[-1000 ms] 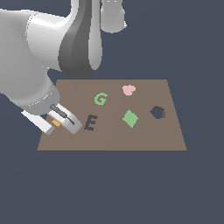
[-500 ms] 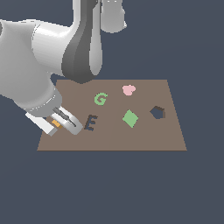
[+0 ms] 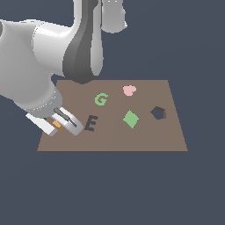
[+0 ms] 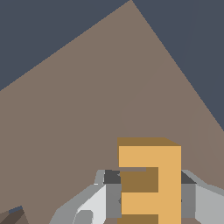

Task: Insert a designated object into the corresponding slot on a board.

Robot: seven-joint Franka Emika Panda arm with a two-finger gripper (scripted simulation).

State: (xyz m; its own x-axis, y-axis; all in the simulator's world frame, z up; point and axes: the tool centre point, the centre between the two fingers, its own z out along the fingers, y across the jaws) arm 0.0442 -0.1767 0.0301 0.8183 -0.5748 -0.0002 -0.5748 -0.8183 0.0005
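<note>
Exterior view: the pincer (image 3: 59, 124) sits low over the board (image 3: 145, 136), near the board's corner at the view's left and front edge. A small patch of the orange E (image 3: 56, 125) shows between its pale fingers (image 3: 70, 125), so it is pinching that block. Just beside the pincer, toward the view's right, lies the dark E slot (image 3: 91, 123), apart from the fingers and uncovered. Farther off on that side are the green G (image 3: 101, 99), the pink shape (image 3: 129, 90), the green diamond (image 3: 130, 119) and, farthest away, the pentagon hole (image 3: 158, 113). The big grey arm (image 3: 48, 57) rises above the pincer and hides part of the board's far edge on the view's left.

Wrist view: the orange E (image 4: 151, 181) fills the space between the two fingers (image 4: 94, 203), one pressed against each side, its arms seen mirrored. Beyond it spreads bare brown board (image 4: 109, 96). A dark sliver (image 4: 13, 214) shows at the frame's edge; I cannot tell what it is.
</note>
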